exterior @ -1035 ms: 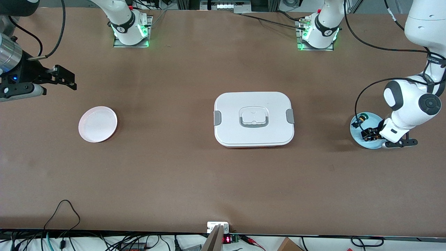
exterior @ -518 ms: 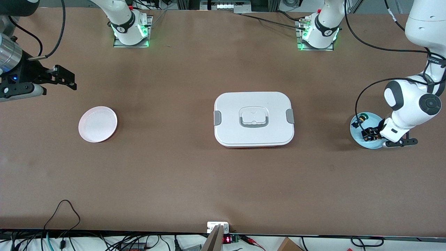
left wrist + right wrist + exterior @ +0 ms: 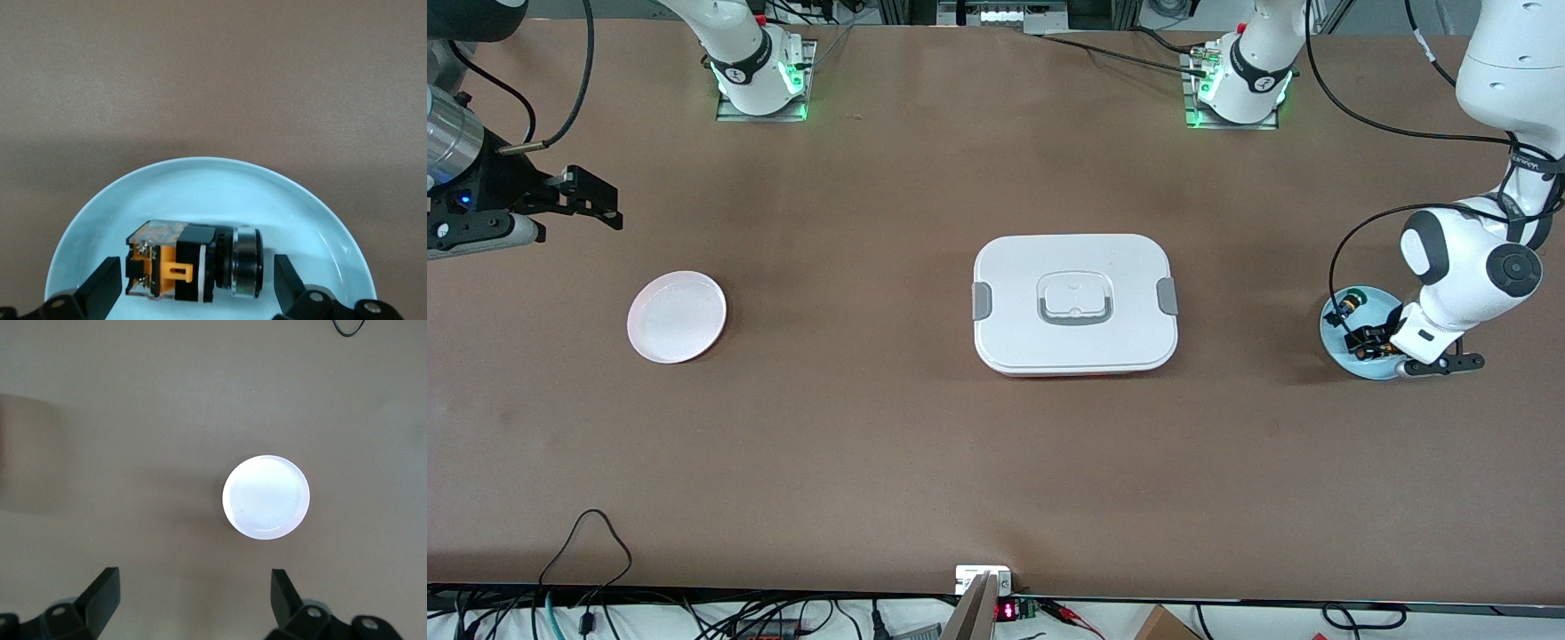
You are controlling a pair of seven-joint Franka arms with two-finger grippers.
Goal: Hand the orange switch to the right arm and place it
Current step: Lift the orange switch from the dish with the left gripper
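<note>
The orange switch (image 3: 193, 263) lies on its side on a light-blue plate (image 3: 200, 187), its amber block toward one finger and its black-and-silver cap end toward the other. My left gripper (image 3: 197, 280) is low over that plate (image 3: 1334, 336), open. A finger stands off each end of the switch, with a small gap on both sides. In the front view the left gripper (image 3: 1369, 342) covers most of the switch. My right gripper (image 3: 591, 203) hangs open and empty at the right arm's end of the table, above the table near a white plate (image 3: 265, 496).
A second small switch with a green cap (image 3: 1352, 300) lies on the same blue plate, farther from the front camera. A white lidded box (image 3: 1074, 302) sits mid-table. The white plate (image 3: 677, 316) lies toward the right arm's end.
The left arm has shifted slightly over the blue plate, with its fingers still around the switch. The right arm has not moved.
</note>
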